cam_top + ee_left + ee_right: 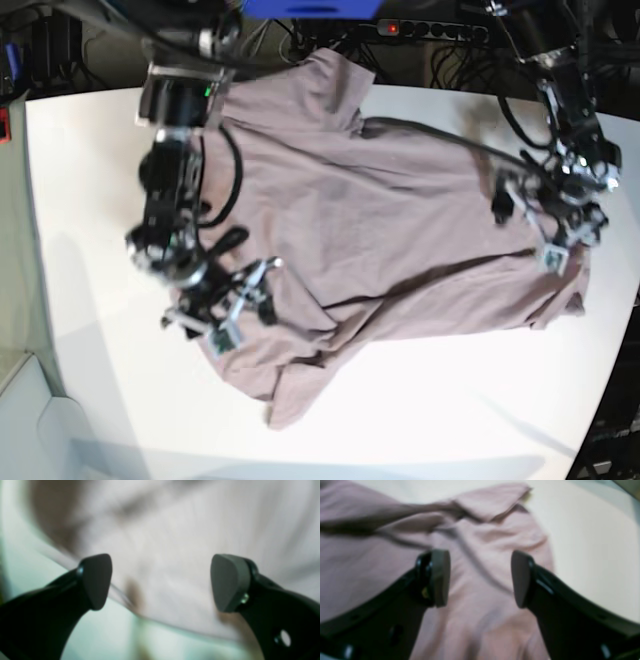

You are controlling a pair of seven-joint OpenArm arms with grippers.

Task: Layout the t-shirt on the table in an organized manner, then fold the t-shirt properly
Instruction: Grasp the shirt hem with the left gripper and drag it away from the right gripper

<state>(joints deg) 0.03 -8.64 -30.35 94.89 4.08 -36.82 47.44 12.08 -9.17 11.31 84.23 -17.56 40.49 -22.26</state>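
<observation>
Your t-shirt (pixel 380 220) spread wrinkled across the table (pixel 90 150), left gripper (pixel 161 582) spread wide over its edge, right gripper (pixel 481 578) spread, pinching nothing

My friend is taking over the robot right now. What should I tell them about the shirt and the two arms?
Left gripper: open, holding nothing, over the shirt's edge.
Right gripper: open, holding nothing, above the shirt near a sleeve.
Shirt: spread across the table but wrinkly, with a sleeve and the edges bunched or turned over.
Done: rough spreading.
Left: smooth it flat, straighten the sleeves, then fold.
</observation>
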